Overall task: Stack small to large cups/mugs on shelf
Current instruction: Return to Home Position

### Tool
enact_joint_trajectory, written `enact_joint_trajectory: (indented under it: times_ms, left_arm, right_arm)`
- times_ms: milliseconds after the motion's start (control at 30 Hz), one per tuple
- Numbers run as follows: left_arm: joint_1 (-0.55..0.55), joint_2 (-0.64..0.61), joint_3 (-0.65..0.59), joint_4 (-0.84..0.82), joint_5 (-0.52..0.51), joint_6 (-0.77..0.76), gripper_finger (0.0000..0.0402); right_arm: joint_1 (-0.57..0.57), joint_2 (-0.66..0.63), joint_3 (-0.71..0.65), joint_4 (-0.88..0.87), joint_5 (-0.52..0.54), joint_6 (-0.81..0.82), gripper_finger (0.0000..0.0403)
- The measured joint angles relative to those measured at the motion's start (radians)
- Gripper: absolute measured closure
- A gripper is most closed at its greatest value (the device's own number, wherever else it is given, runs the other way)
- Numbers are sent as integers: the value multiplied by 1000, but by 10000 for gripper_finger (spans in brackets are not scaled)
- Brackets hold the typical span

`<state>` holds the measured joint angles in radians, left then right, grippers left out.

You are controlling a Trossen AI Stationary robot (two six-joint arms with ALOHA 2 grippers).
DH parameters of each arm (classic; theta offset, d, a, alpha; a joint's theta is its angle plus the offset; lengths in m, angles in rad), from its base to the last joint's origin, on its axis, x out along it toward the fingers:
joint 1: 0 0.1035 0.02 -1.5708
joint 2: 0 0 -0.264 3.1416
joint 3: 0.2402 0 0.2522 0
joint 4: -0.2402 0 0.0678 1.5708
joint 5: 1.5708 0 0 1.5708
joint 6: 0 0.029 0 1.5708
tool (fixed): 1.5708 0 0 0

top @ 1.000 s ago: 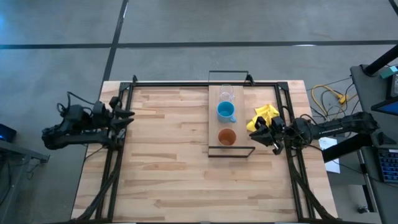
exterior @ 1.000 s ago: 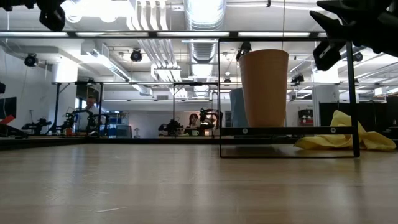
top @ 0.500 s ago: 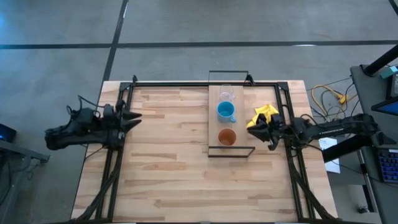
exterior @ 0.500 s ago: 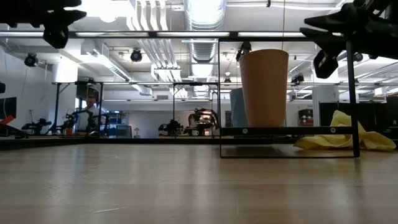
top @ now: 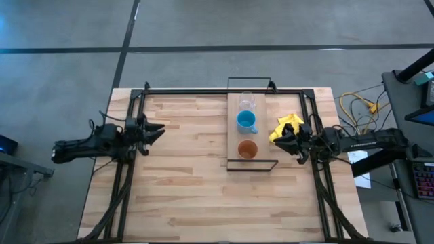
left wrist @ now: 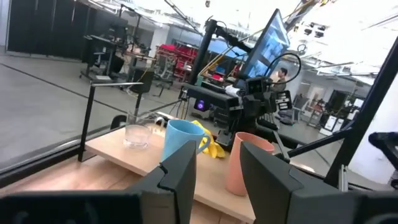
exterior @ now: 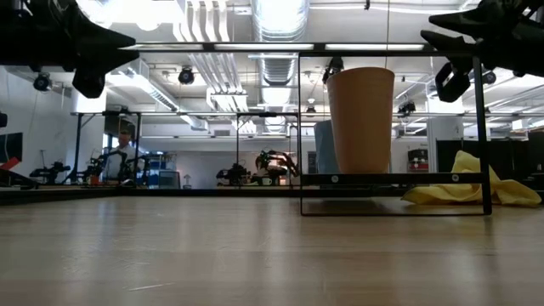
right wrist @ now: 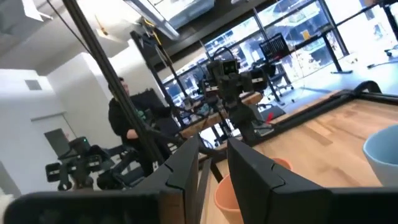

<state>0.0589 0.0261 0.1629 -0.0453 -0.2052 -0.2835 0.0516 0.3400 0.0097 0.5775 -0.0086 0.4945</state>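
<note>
The brown-orange cup (exterior: 361, 119) is seen upright on the shelf (exterior: 408, 179), below the right gripper (exterior: 446, 32). The blue mug (exterior: 323, 146) is half hidden behind it. A yellow cloth (exterior: 472, 190) is seen beneath that gripper, and the left gripper (exterior: 106, 42) is held well apart.

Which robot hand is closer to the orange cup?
The right one. The right gripper hangs just to the right of the brown-orange cup, near the yellow cloth. The left gripper is far off, over the table's left side.
</note>
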Motion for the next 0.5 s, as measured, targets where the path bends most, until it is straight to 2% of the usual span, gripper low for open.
enact_joint_trajectory:
  times_ms: [167, 433, 500]
  left_arm:
    - [0, 0, -24, 70, -3, 1, 291]
    - [0, 0, -48, 69, -3, 1, 291]
    - [0, 0, -54, 82, -3, 1, 291]
  right_arm:
    - [0, -110, 0, -91, -2, -14, 322]
    - [0, -320, 0, -320, -2, -11, 319]
    - [0, -342, 1, -333, -2, -9, 318]
